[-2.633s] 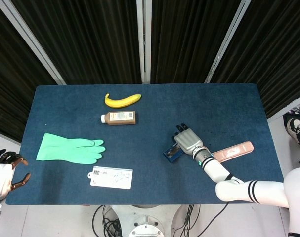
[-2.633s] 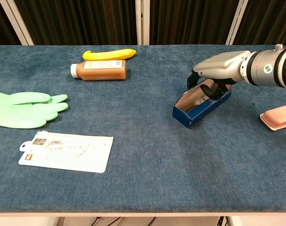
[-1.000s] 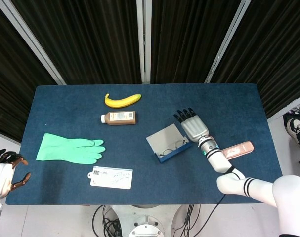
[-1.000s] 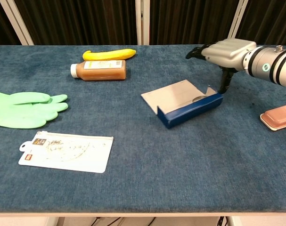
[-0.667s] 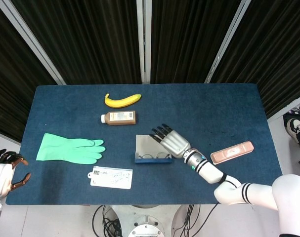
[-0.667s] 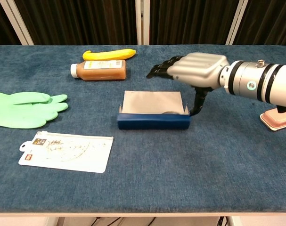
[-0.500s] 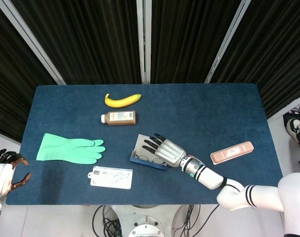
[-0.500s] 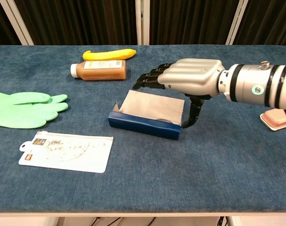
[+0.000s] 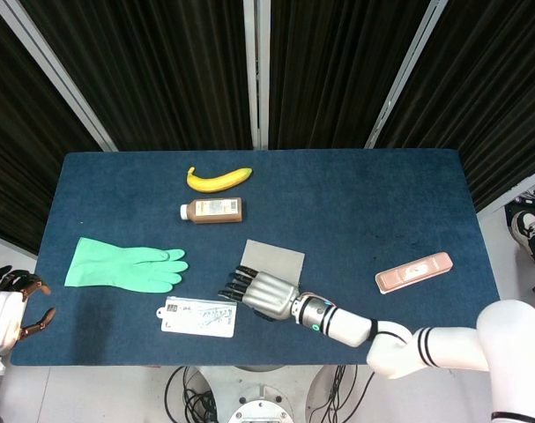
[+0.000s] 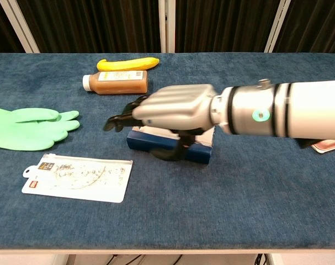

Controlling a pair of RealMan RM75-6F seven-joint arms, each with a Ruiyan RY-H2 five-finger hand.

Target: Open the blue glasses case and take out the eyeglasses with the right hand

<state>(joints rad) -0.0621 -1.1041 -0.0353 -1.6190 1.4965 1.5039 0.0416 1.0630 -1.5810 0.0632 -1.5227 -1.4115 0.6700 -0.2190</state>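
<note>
The blue glasses case (image 10: 203, 150) lies open mid-table, its grey lid (image 9: 272, 261) flat on the cloth toward the back. My right hand (image 9: 260, 295) hovers palm-down over the case's front part, fingers (image 10: 123, 117) stretched out to the left and apart, thumb hanging down in front of the blue wall. That hand covers the inside of the case in both views, so the eyeglasses are hidden. I see nothing held in it. My left hand (image 9: 7, 304) rests off the table's front left corner, holding nothing.
A banana (image 9: 219, 179) and a brown bottle (image 9: 211, 211) lie at the back left. A green rubber glove (image 9: 126, 266) is at the left, a flat plastic pouch (image 9: 196, 317) just left of my right hand's fingertips. A pink case (image 9: 413, 271) lies at the right.
The case's lid has swung open and the case has slid left across the table. My right hand has swept left and toward the front edge, ending over the case. The left hand has stayed still.
</note>
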